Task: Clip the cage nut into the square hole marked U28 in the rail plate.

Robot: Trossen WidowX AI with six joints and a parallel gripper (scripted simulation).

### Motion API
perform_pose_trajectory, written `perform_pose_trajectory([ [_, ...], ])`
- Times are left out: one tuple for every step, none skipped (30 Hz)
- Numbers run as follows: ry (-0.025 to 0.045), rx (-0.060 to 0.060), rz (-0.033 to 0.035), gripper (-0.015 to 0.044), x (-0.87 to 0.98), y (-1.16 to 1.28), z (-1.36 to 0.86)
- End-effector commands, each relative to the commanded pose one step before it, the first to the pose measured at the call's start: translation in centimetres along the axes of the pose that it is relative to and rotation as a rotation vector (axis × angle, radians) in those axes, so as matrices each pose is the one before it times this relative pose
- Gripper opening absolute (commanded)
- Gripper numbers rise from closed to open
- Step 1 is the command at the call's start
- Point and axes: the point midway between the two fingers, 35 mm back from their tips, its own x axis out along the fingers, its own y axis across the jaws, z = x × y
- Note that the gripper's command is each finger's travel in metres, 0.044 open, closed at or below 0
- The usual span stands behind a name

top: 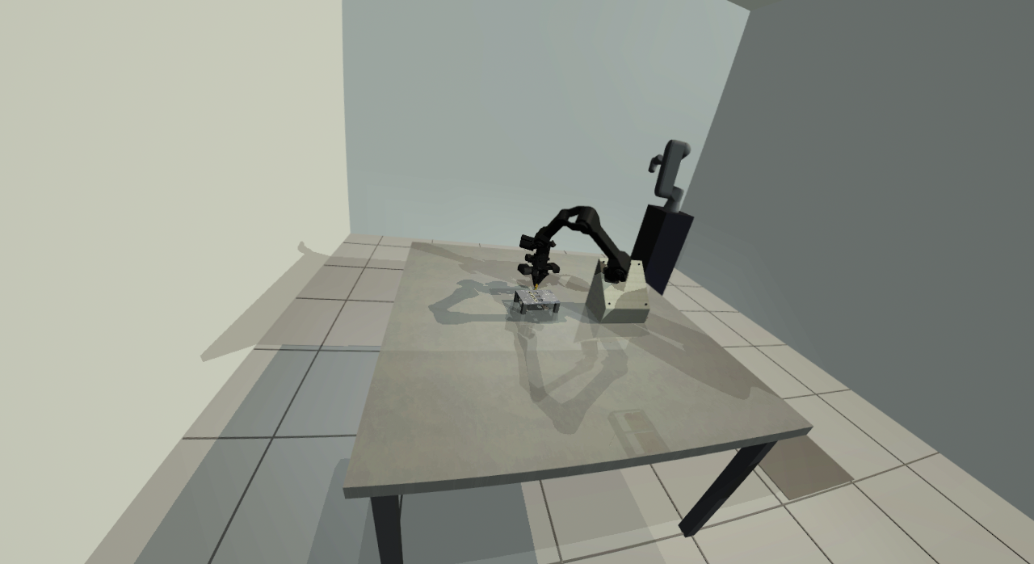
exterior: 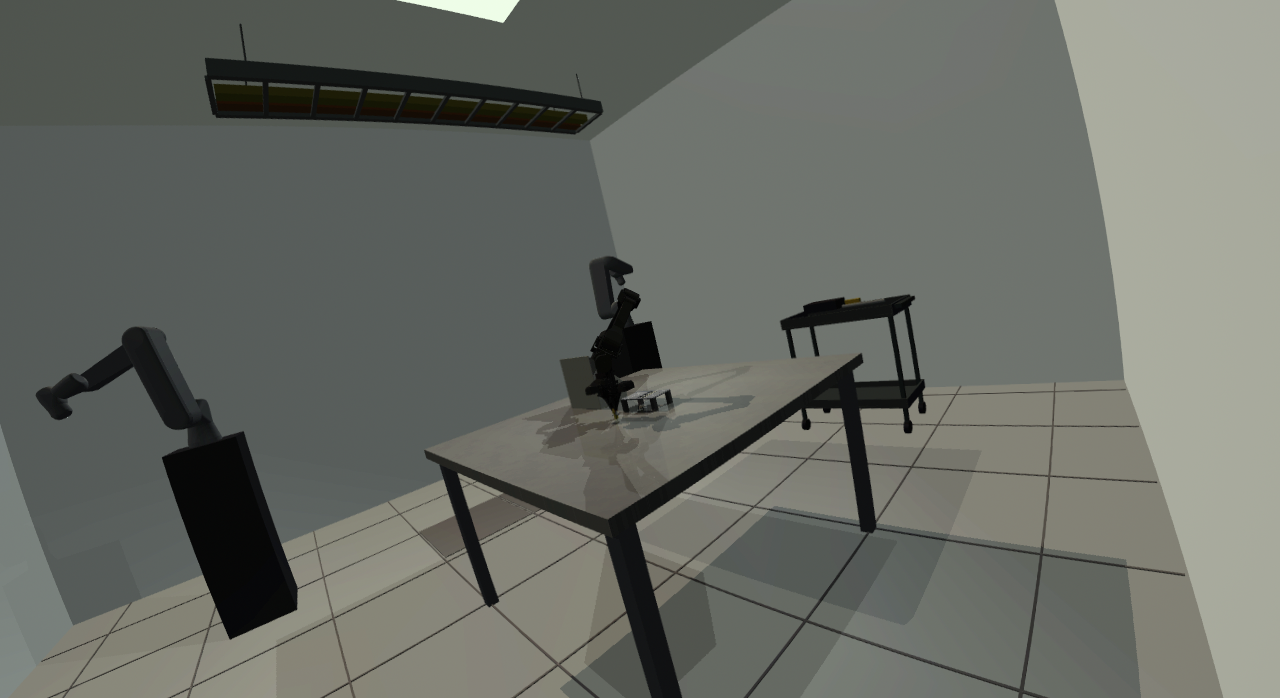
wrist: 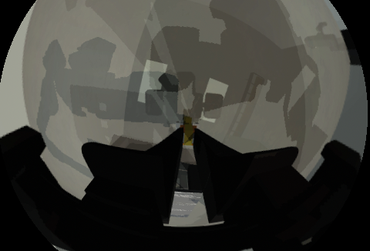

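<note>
Cage nut (wrist: 188,131) — yellow, small — sits pinched between the fingertips of the gripper (top: 536,279) (exterior: 614,409) (wrist: 187,132), which are nearly closed on it. In the exterior view, left to right: the gripper, pointing down near the table (top: 462,416) (exterior: 537,479), then the rail plate (top: 544,297) (exterior: 646,396) just beside — standing on short legs.

No text, label, brand, number or sign is showing legibly in any view; the rail plate (top: 547,297) (exterior: 637,395) near the middle of the top view is appearing too small for reading any marking.
</note>
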Motion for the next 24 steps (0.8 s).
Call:
perform_pose_trajectory([
  [0.00158, 0.0027, 0.00372, 0.0025, 0.027, 0.078, -0.008],
  [0.00015, 0.0003, 0.00036, 0.0025, 0.003, 0.008, -0.001],
  [0.00000, 0.0000, 0.00000, 0.0025, 0.000, 0.000, 0.000],
  [0.00000, 0.0000, 0.00000, 0.0025, 0.000, 0.000, 0.000],
  [0.00000, 0.0000, 0.00000, 0.0025, 0.000, 0.000, 0.000],
  [0.00000, 0.0000, 0.00000, 0.0025, 0.000, 0.000, 0.000],
  [-0.00169, -0.0027, -0.00433, 0.0025, -0.139, -0.083, 0.018],
  [-0.00054, 0.0002, 0.00020, 0.0025, -0.368, 0.031, 0.034],
  [-0.00079, 0.0004, 0.00031, 0.0025, -0.618, 0.042, 0.051],
  [-0.00079, 0.0004, 0.00038, 0.0025, -0.783, 0.038, 0.051],
  [-0.00057, 0.0004, 0.00037, 0.0025, -0.793, 0.021, 0.038],
  [-0.00035, 0.0004, 0.00036, 0.0025, -0.800, 0.004, 0.023],
  [-0.00012, 0.0003, 0.00036, 0.0025, -0.807, -0.013, 0.008],
  [0.00010, 0.0003, 0.00037, 0.0025, -0.813, -0.030, -0.008],
  [0.00032, 0.0002, 0.00039, 0.0025, -0.815, -0.046, -0.024],
  [0.00042, 0.0002, 0.00033, 0.0025, -0.653, -0.048, -0.031],
  [0.00034, 0.0001, 0.00019, 0.0025, -0.392, -0.069, -0.069],
  [0.00013, 0.0000, 0.00006, 0.0025, -0.131, -0.024, -0.024],
  [0.00000, 0.0000, 0.00000, 0.0025, 0.000, 0.000, 0.000],
  [0.00000, 0.0000, 0.00000, 0.0025, 0.000, 0.000, 0.000],
  [-0.00012, -0.0001, -0.00003, 0.0025, -0.081, 0.013, 0.013],
  [-0.00027, -0.0002, -0.00007, 0.0025, -0.245, 0.038, 0.036],
  [-0.00034, -0.0002, -0.00009, 0.0025, -0.410, 0.060, 0.055],
  [-0.00018, 0.0001, -0.00003, 0.0025, -0.536, 0.072, 0.063],
])
